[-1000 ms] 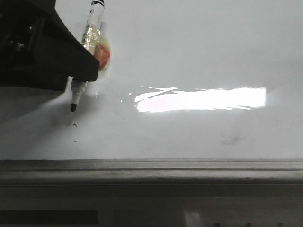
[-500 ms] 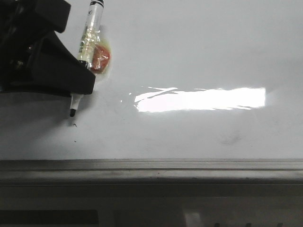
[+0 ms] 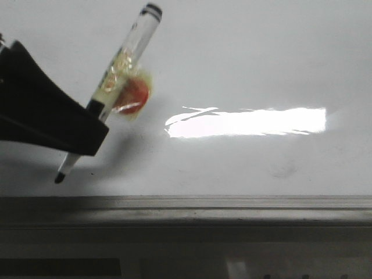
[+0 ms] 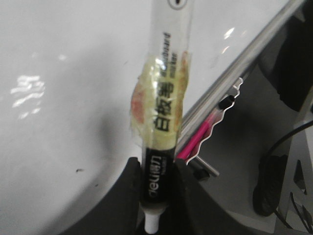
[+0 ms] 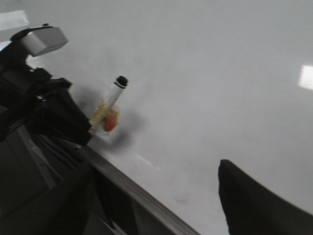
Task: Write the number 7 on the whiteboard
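Whiteboard (image 3: 244, 70) frame edge shows pink pens (image 4: 198, 139) only wrist-side.

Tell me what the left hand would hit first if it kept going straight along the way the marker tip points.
Most likely the whiteboard itself. The left hand holds the marker tilted, tip down and toward the board's near edge. Whether the tip already touches is unclear; the grey frame lies just beyond.
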Robot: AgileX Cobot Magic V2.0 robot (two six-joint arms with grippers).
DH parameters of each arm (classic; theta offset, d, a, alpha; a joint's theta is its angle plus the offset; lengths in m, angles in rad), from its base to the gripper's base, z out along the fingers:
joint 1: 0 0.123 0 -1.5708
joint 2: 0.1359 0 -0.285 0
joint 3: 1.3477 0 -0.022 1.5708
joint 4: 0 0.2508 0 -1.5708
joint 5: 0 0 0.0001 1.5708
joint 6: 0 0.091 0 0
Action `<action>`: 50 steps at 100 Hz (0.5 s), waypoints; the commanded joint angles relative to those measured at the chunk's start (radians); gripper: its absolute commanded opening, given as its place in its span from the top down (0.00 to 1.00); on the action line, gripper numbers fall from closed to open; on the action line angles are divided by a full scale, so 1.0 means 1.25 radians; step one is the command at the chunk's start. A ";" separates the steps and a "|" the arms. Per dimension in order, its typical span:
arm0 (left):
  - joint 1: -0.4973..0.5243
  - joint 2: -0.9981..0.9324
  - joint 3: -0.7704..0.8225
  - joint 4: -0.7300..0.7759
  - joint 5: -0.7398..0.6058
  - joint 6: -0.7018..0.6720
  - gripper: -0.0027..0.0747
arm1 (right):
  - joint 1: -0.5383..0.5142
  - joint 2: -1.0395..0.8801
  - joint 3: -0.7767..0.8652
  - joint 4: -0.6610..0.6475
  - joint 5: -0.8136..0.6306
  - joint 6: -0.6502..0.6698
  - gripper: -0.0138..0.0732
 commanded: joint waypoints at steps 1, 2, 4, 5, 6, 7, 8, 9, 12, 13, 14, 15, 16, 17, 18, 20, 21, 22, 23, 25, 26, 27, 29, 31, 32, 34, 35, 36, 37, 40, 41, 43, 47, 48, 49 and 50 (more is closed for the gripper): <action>0.002 -0.038 -0.024 -0.137 0.013 0.195 0.99 | 0.004 0.028 -0.019 0.151 -0.034 -0.109 0.29; 0.002 -0.042 -0.024 -0.157 0.022 0.209 0.99 | 0.008 0.028 -0.019 0.157 -0.031 -0.114 0.29; 0.002 -0.046 -0.024 -0.176 0.036 0.250 0.99 | 0.013 0.033 -0.019 0.172 -0.029 -0.129 0.29; 0.002 -0.047 -0.024 -0.195 0.041 0.263 0.99 | 0.015 0.034 -0.019 0.180 -0.027 -0.135 0.29; 0.002 -0.047 -0.024 -0.204 0.046 0.288 0.99 | 0.020 0.034 -0.019 0.183 -0.026 -0.145 0.29; 0.002 -0.049 -0.024 -0.221 0.057 0.300 0.99 | 0.022 0.038 -0.019 0.190 -0.022 -0.150 0.29; 0.002 -0.049 -0.024 -0.230 0.063 0.323 0.99 | 0.024 0.039 -0.019 0.194 -0.019 -0.162 0.29; 0.002 -0.049 -0.024 -0.247 0.074 0.334 0.99 | 0.029 0.041 -0.019 0.197 -0.013 -0.169 0.29; 0.002 -0.051 -0.024 -0.278 0.096 0.374 0.99 | 0.039 0.048 -0.019 0.206 0.001 -0.189 0.29; 0.002 -0.051 -0.024 -0.285 0.100 0.392 0.99 | 0.045 0.050 -0.019 0.206 0.004 -0.196 0.29; 0.002 -0.051 -0.024 -0.297 0.110 0.400 0.99 | 0.048 0.053 -0.019 0.206 0.009 -0.200 0.29; 0.002 -0.051 -0.024 -0.302 0.114 0.415 0.99 | 0.051 0.054 -0.019 0.206 0.011 -0.205 0.29; 0.002 -0.051 -0.024 -0.312 0.122 0.422 0.99 | 0.057 0.056 -0.019 0.206 0.017 -0.208 0.29; 0.002 -0.051 -0.024 -0.317 0.126 0.435 0.99 | 0.060 0.060 -0.019 0.206 0.020 -0.210 0.29; 0.002 -0.051 -0.024 -0.322 0.132 0.441 0.99 | 0.065 0.061 -0.019 0.206 0.025 -0.213 0.29; 0.002 -0.051 -0.024 -0.335 0.136 0.456 0.99 | 0.074 0.067 -0.019 0.206 0.029 -0.215 0.29; 0.002 -0.051 -0.024 -0.341 0.138 0.460 0.99 | 0.077 0.070 -0.019 0.206 0.031 -0.216 0.29; 0.002 -0.051 -0.024 -0.344 0.138 0.466 0.99 | 0.080 0.072 -0.019 0.206 0.033 -0.216 0.29; 0.002 -0.051 -0.024 -0.347 0.141 0.468 0.99 | 0.085 0.074 -0.019 0.206 0.034 -0.216 0.29; 0.002 -0.051 -0.024 -0.349 0.145 0.474 0.99 | 0.093 0.079 -0.019 0.206 0.035 -0.216 0.29; 0.002 -0.051 -0.024 -0.354 0.144 0.476 0.99 | 0.096 0.083 -0.019 0.206 0.035 -0.218 0.29; 0.002 -0.051 -0.024 -0.355 0.146 0.482 0.99 | 0.101 0.085 -0.019 0.206 0.035 -0.220 0.29; 0.002 -0.051 -0.024 -0.357 0.148 0.491 0.99 | 0.107 0.090 -0.019 0.206 0.035 -0.223 0.29; 0.002 -0.051 -0.024 -0.358 0.152 0.501 0.99 | 0.114 0.096 -0.019 0.206 0.035 -0.229 0.29; 0.002 -0.051 -0.024 -0.358 0.155 0.504 0.99 | 0.119 0.097 -0.019 0.206 0.035 -0.236 0.29; 0.002 -0.051 -0.024 -0.358 0.157 0.510 0.99 | 0.126 0.104 -0.019 0.206 0.035 -0.247 0.29; 0.002 -0.051 -0.024 -0.358 0.160 0.511 0.99 | 0.128 0.106 -0.019 0.206 0.035 -0.251 0.29; 0.002 -0.051 -0.024 -0.358 0.160 0.515 0.99 | 0.131 0.107 -0.019 0.206 0.035 -0.256 0.29; 0.002 -0.051 -0.024 -0.358 0.164 0.517 0.99 | 0.135 0.109 -0.019 0.206 0.035 -0.258 0.29; 0.002 -0.051 -0.024 -0.358 0.171 0.527 0.99 | 0.145 0.119 -0.019 0.208 0.035 -0.267 0.29; 0.002 -0.051 -0.024 -0.358 0.172 0.532 0.99 | 0.147 0.121 -0.019 0.208 0.035 -0.270 0.29; 0.002 -0.051 -0.024 -0.358 0.177 0.541 0.99 | 0.151 0.127 -0.019 0.210 0.035 -0.278 0.29; 0.002 -0.051 -0.024 -0.358 0.191 0.555 0.99 | 0.163 0.139 -0.019 0.212 0.035 -0.287 0.29; 0.002 -0.051 -0.024 -0.358 0.193 0.562 0.99 | 0.167 0.141 -0.019 0.212 0.035 -0.291 0.29; 0.002 -0.051 -0.024 -0.358 0.195 0.566 0.99 | 0.169 0.145 -0.019 0.215 0.035 -0.293 0.29; 0.002 -0.051 -0.024 -0.358 0.195 0.572 0.99 | 0.171 0.147 -0.019 0.216 0.035 -0.297 0.29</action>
